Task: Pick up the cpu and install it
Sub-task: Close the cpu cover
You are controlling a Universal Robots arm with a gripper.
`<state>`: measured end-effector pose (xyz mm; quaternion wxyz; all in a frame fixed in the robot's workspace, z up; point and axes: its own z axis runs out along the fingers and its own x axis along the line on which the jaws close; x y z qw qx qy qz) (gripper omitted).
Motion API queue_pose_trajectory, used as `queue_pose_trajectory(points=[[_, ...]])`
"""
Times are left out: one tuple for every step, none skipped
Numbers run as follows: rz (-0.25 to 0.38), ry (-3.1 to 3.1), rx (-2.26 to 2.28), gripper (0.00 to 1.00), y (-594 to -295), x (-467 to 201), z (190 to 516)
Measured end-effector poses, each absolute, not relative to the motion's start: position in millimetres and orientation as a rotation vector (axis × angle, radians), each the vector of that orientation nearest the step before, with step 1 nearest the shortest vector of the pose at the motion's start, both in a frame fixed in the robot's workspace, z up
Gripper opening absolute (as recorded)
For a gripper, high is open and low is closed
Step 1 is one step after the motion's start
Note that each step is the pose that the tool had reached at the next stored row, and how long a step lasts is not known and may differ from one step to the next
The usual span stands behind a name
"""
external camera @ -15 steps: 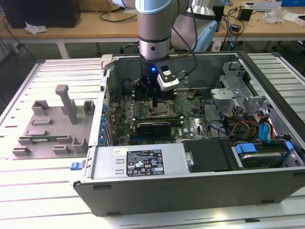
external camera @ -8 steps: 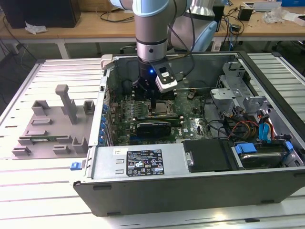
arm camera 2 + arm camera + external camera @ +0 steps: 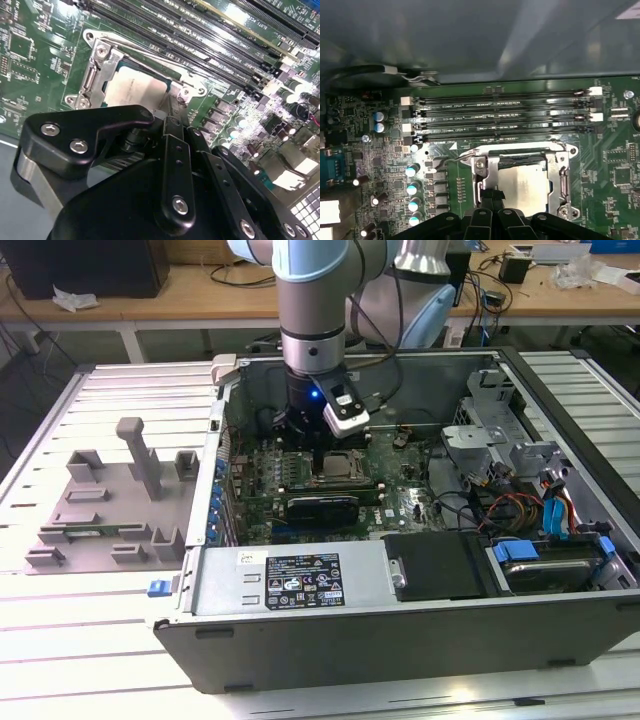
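The cpu (image 3: 343, 464), a flat square chip with a silver top, lies inside the metal socket frame (image 3: 479, 170) on the green motherboard of the open computer case. It shows in both wrist views (image 3: 134, 87) (image 3: 525, 187). My gripper (image 3: 335, 450) hangs straight down over the socket from the arm. Its black fingers look shut together, and their tip (image 3: 175, 107) (image 3: 490, 196) sits at the socket's edge beside the cpu, with nothing held. The gripper body hides part of the chip in the second wrist view.
Several long black memory slots (image 3: 505, 112) run beside the socket. The case wall (image 3: 222, 430), a silver power supply (image 3: 435, 565) and a drive cage with cables (image 3: 540, 500) ring the board. A grey fixture tray (image 3: 110, 500) lies on the table at the exterior view's left.
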<state>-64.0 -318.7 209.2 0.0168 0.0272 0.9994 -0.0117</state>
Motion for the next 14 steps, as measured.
queue_pose_trajectory(points=[[-0.036,3.107,0.077,0.11,-318.6,-64.4,208.6],[-0.036,3.107,0.064,0.11,-318.4,-65.1,207.9],[-0.036,3.107,0.056,0.11,-318.4,-65.5,207.5],[-0.036,3.107,0.043,0.11,-318.2,-65.9,207.1],[-0.036,3.107,0.032,0.11,-317.9,-65.9,206.8],[-0.036,3.107,0.020,0.11,-317.5,-66.0,206.6],[-0.036,3.107,0.004,0.11,-317.0,-66.0,206.4],[-0.036,3.107,-0.005,0.11,-316.6,-66.0,206.3],[-0.036,3.107,-0.016,0.11,-315.9,-65.7,206.1],[-0.036,3.107,-0.021,0.11,-315.6,-65.5,206.1],[-0.036,3.107,-0.025,0.11,-315.3,-65.3,206.1],[-0.036,3.107,-0.031,0.11,-315.0,-64.6,206.1],[-0.036,3.106,-0.033,0.11,-315.0,-63.4,206.1],[-0.036,3.106,-0.034,0.11,-315.0,-62.5,206.1]])
